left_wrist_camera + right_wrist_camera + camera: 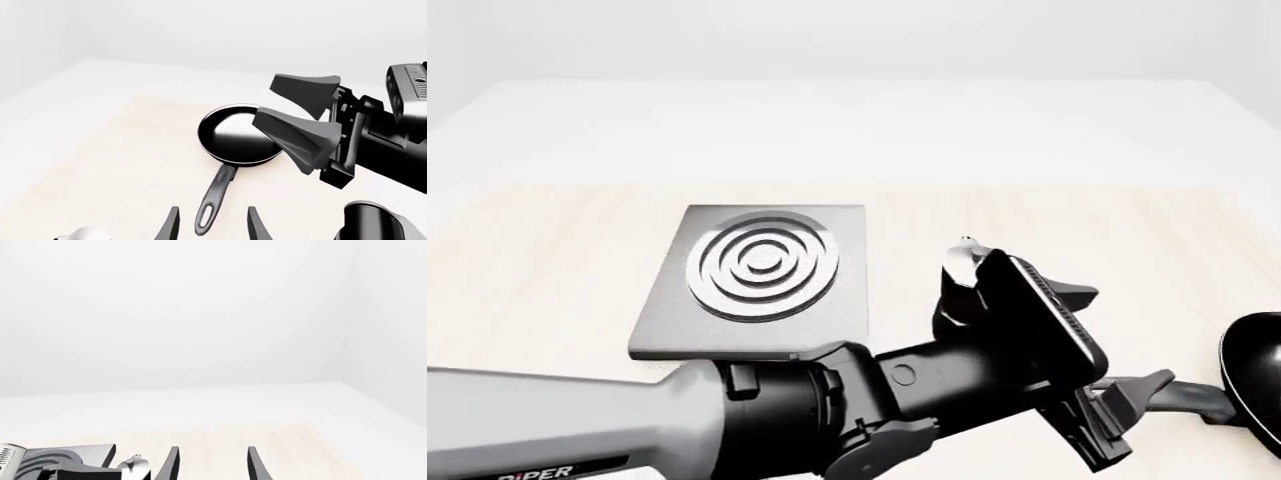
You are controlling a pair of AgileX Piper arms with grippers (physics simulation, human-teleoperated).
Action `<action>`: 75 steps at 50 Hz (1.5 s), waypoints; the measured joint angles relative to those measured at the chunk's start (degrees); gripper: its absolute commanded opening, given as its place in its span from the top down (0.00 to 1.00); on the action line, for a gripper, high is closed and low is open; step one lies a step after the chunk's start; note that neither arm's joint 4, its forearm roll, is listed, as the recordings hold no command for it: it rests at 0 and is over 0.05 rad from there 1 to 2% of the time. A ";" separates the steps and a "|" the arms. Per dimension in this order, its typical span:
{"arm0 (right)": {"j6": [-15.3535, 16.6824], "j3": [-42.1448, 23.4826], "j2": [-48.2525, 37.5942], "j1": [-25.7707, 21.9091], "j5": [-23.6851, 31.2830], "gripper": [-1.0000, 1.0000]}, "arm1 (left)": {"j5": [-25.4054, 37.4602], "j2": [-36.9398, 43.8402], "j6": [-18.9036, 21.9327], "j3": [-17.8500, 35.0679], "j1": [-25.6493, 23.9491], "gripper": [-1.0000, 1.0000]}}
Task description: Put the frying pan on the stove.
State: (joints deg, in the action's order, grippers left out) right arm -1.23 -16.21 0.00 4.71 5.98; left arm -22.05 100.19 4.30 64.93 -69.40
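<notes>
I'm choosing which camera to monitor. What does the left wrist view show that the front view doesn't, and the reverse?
Only the left wrist view: the whole frying pan, from the handle's end to the far rim, with nothing gripping it. Only the front view: the stove, with nothing on its rings. Both: the pan, though the front view catches just its handle and part of its bowl at the right border, and the pale table.

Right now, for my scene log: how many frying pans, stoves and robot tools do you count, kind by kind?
Frying pan: 1
Stove: 1
Tools: 2, the left tool and the right tool, both open
Total: 4
</notes>
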 measured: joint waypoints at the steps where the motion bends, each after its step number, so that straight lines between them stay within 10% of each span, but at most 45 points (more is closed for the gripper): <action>1: 0.01 -0.02 0.00 -0.02 0.00 0.00 | 0.20 0.29 -0.02 0.41 -0.08 0.00; 75: 1.15 -0.28 0.00 -0.93 0.33 0.00 | 16.13 17.10 -2.87 26.08 0.46 0.00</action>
State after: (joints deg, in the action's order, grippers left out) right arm -0.07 -16.49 0.00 3.78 6.31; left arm -5.92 117.29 1.43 91.01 -68.95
